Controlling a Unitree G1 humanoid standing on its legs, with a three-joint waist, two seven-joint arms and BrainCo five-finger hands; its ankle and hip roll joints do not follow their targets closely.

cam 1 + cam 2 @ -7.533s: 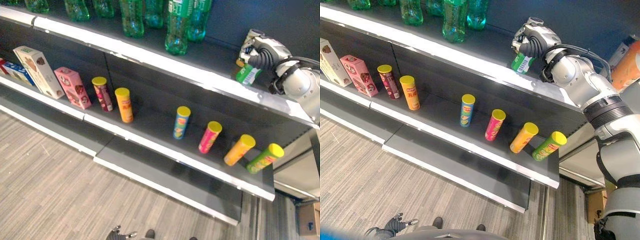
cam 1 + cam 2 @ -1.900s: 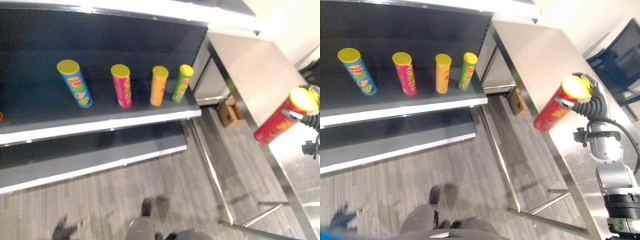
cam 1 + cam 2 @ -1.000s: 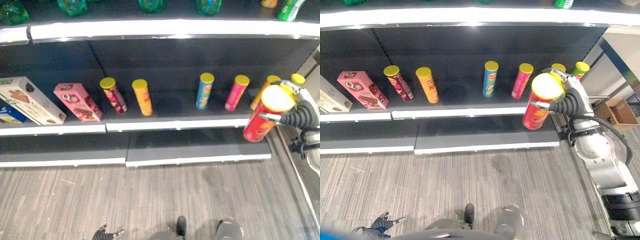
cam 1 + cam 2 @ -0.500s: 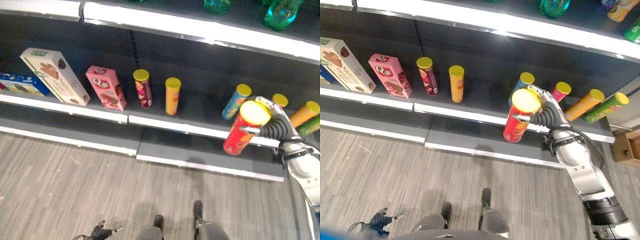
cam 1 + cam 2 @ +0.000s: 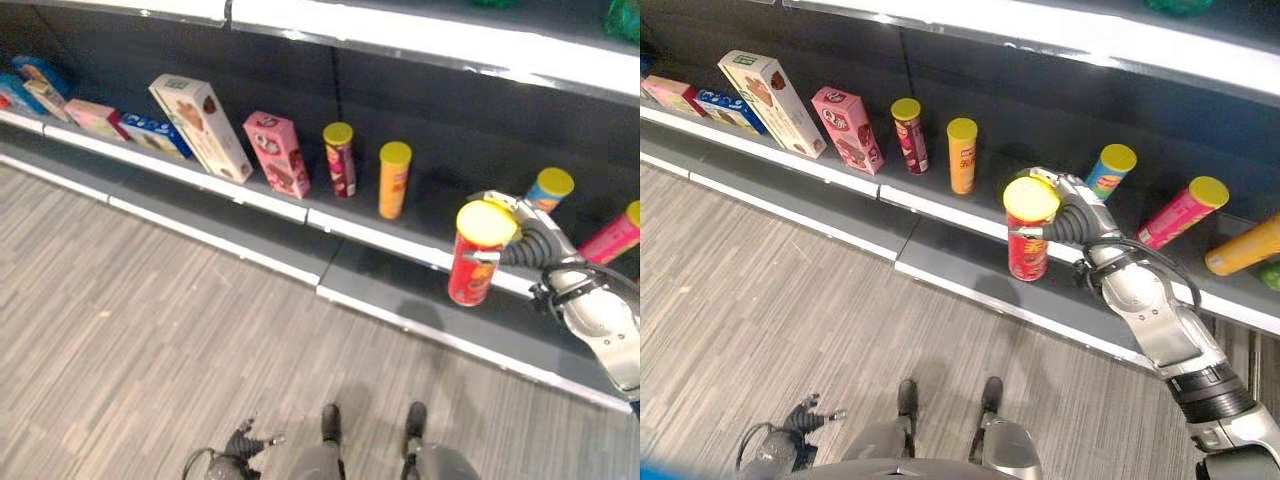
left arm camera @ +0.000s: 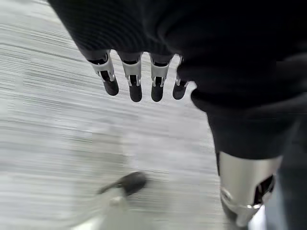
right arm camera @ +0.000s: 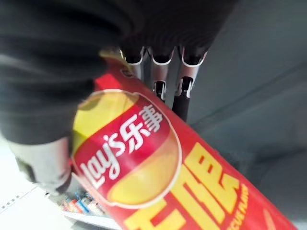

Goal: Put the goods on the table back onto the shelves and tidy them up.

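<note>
- Left eye view: the right hand point(image 5: 528, 243) was curled round a red can point(image 5: 472, 262) with a yellow lid, near its top; the can stood almost upright in the air, in front of the edge of the lower shelf point(image 5: 380, 240); on that shelf stood a dark red can point(image 5: 340, 161), an orange can point(image 5: 394, 180), a blue can point(image 5: 548, 189), a pink box point(image 5: 278, 153) and a tall beige box point(image 5: 200, 127).
- Right eye view: the same red can was in the fingers point(image 5: 1072, 222) of the right hand, between the orange can and the blue can but nearer to the robot; a pink can point(image 5: 1182, 213) leaned further to the right; the left hand point(image 5: 800, 420) hung low over the grey floor point(image 5: 760, 290).
- Left wrist view: the left hand's fingers point(image 6: 135, 82) were straight and a little apart; they held nothing; the floor was below them.
- Right wrist view: the right hand's fingers point(image 7: 160, 79) lay clamped against the red can.
</note>
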